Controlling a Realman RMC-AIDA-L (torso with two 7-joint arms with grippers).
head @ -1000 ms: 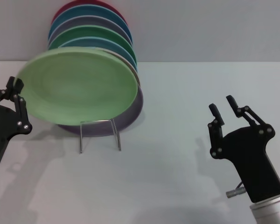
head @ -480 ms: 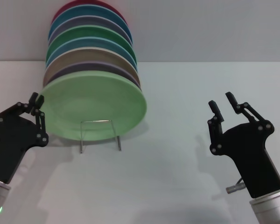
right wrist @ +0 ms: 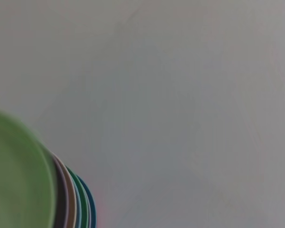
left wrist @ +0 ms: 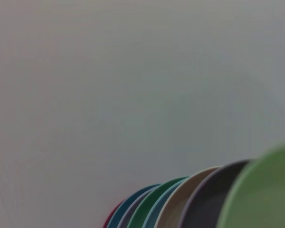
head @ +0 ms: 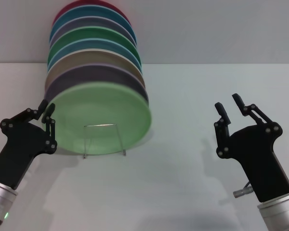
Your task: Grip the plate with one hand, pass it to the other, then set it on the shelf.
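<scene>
The light green plate (head: 103,118) stands on edge at the front of a row of plates, its lower rim down by the silver wire shelf (head: 101,125). My left gripper (head: 46,107) is at the plate's left rim and looks shut on it. My right gripper (head: 229,103) is open and empty, well off to the right over the table. The plate also shows at the edge of the left wrist view (left wrist: 266,194) and of the right wrist view (right wrist: 14,175).
Behind the green plate stand several more plates (head: 94,43): lilac, tan, blue, dark green, grey and red. The white table (head: 183,168) runs to a grey wall at the back.
My left gripper has brought the plate from a raised, tilted pose down and right onto the shelf in front of the lilac plate. My right gripper has barely moved.
</scene>
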